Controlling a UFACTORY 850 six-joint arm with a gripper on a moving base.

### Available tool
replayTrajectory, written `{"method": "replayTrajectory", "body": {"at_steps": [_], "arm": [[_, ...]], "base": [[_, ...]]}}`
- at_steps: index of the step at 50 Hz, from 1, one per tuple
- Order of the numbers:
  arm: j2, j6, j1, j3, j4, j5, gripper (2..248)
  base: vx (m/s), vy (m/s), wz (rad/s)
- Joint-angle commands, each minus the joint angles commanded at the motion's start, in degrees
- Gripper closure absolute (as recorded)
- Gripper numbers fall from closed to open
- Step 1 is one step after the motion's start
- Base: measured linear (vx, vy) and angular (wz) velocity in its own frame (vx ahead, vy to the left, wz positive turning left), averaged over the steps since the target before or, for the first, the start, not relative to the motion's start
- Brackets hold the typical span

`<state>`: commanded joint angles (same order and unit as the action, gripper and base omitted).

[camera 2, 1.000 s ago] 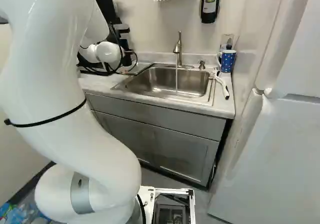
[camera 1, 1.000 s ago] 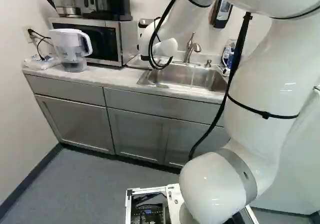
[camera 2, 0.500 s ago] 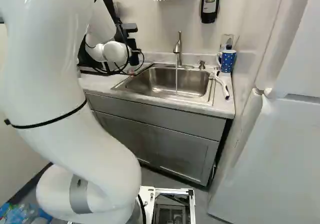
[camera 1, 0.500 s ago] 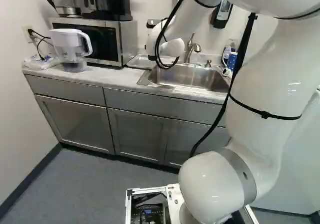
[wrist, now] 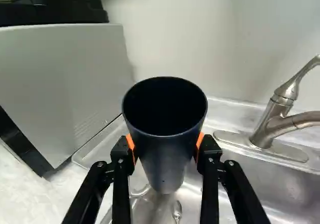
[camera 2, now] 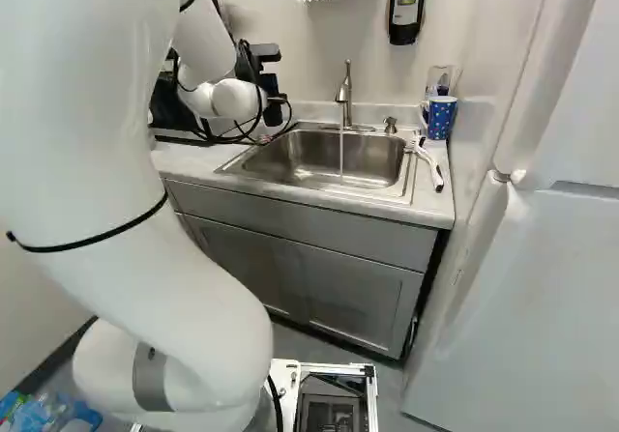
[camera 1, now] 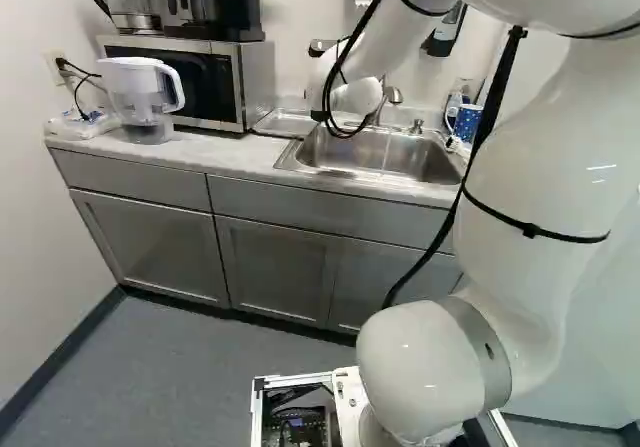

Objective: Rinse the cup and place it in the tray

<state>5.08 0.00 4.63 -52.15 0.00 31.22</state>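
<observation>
Our end effector (wrist: pixel 166 145) is clamped on the dark cup (wrist: pixel 167 159), which we hold mouth up, its long axis roughly upright, between the microwave (wrist: pixel 70 83) and the faucet (wrist: pixel 265 126). The metal tray (wrist: pixel 101 140) lies below and beside the cup, on its microwave side; the running water (camera 2: pixel 340 152) is the opposite way, so we judge that rinsing calls for a sideways carry towards the faucet.
</observation>
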Motion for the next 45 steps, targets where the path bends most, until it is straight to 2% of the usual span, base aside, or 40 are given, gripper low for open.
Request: {"method": "replayTrajectory", "body": {"at_steps": [12, 45], "arm": [[0.2, 0.0, -1.6, 0.9, 0.0, 0.0, 125], [2.8, 0.0, -2.7, 2.3, 0.0, 0.0, 125]], "base": [[0.000, 0.000, 0.000], [0.000, 0.000, 0.000]]}}
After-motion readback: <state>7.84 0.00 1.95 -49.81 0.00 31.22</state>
